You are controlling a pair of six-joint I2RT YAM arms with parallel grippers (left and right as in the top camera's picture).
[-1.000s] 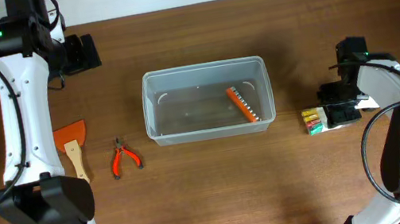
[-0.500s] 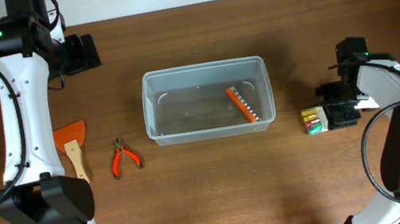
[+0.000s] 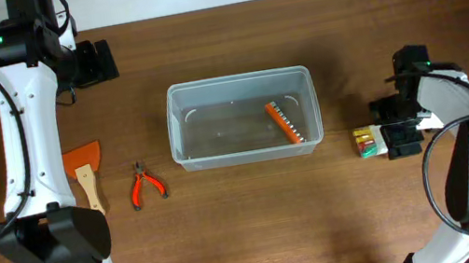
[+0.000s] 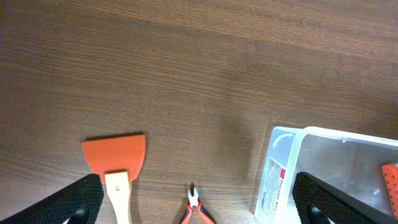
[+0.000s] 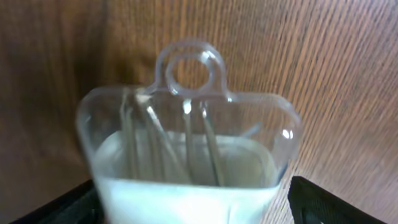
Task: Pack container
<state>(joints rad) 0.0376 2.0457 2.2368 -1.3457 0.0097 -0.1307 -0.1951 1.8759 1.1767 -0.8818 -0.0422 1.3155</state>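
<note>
The container (image 3: 236, 80) is a clear, lidless plastic bin at the table's middle; its left end shows in the left wrist view (image 4: 283, 155). An orange tool (image 3: 284, 122) lies inside it at the right. My right gripper (image 3: 397, 130) is low on the table to the right of the bin. Its fingers (image 5: 193, 208) are open and straddle a small clear packet (image 5: 186, 143) with a hang hole. The packet's coloured pieces (image 3: 366, 142) stick out to the gripper's left. My left gripper (image 3: 96, 64) is open and empty (image 4: 199, 214), high at the back left.
Red-handled pliers (image 3: 144, 185) lie left of the bin and show in the left wrist view (image 4: 194, 208). An orange scraper with a wooden handle (image 3: 85, 169) lies further left and shows in the left wrist view (image 4: 115, 158). The left arm stretches along the table's left side.
My right gripper has shifted slightly over the small packet and now covers its white part. The left arm, the bin and the other tools have not moved.
</note>
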